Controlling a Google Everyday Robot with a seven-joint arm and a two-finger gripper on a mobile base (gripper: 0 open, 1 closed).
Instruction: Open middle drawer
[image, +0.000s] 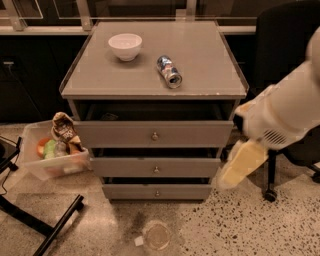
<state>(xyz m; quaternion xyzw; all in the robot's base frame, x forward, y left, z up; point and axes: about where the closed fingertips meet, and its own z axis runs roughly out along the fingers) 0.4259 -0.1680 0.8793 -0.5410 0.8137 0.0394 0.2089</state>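
A grey cabinet with three drawers stands in the middle of the camera view. The middle drawer (156, 167) has a flat grey front with a small round metal knob (156, 169) and sits pushed in. The taller top drawer (152, 134) above it stands slightly pulled out. The smallest drawer (156, 191) is at the bottom. My arm comes in from the right, and its cream-yellow gripper end (241, 164) hangs just right of the middle drawer's front, apart from the knob and holding nothing that shows.
A white bowl (125, 46) and a lying can (169, 71) rest on the cabinet top (100, 75). A clear bin of snacks (55, 152) sits on the floor at the left. A black office chair (285, 60) stands behind my arm. A cup (156, 235) lies on the floor.
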